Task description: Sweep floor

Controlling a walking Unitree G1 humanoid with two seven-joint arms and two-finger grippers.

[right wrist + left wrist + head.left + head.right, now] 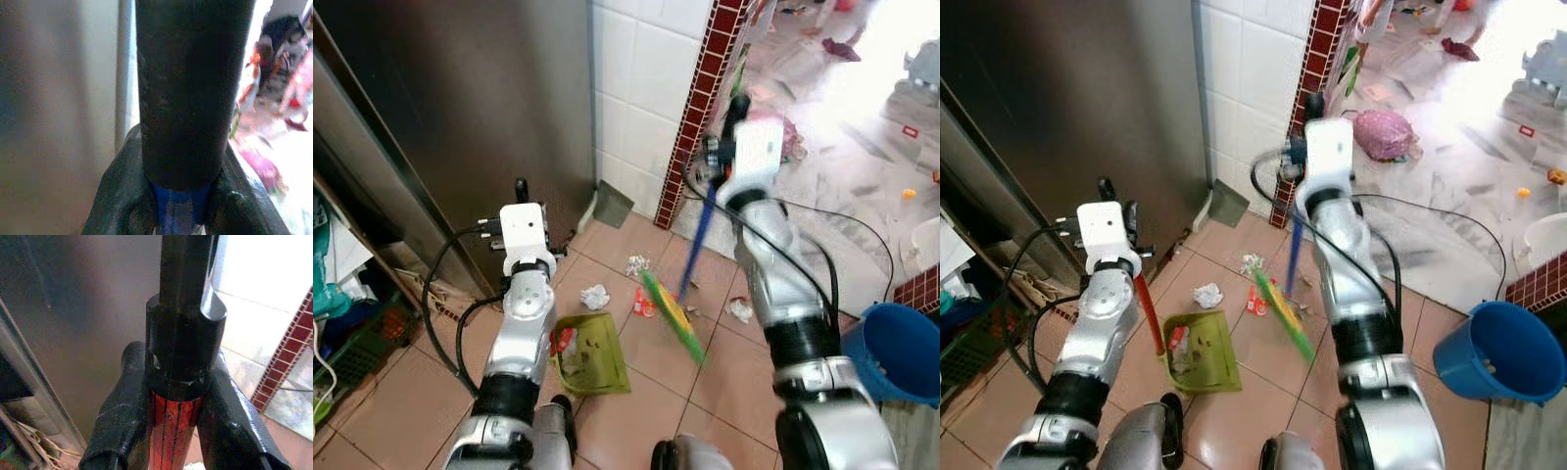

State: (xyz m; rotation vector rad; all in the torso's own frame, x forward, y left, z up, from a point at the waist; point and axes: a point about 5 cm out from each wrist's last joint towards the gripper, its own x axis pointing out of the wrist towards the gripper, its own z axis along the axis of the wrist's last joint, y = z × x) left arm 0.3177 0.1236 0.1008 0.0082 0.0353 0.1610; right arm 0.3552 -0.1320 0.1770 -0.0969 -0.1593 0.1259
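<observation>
Left eye view: your right gripper (pixel 736 110), upper centre-right of the frame, holds the broom (pixel 677 311) by its blue shaft; the green bristle head slants across the terracotta tile floor (pixel 636 392) at centre. Your left gripper (pixel 521 188) sits left of centre above the green dustpan (pixel 597 357), lower centre, with debris in it. Crumpled paper scraps (pixel 595 296) lie just beyond the pan. A blue bucket (pixel 896 352) stands at the right edge.

Right eye view: the dustpan's red handle (pixel 1149 315) runs down from your left gripper to the pan.

Left wrist view: fingers (pixel 122 421) pressed against the red handle on both sides, just below its black cap.

Right wrist view: fingers (pixel 124 196) pinching the blue shaft beneath its black grip.
</observation>
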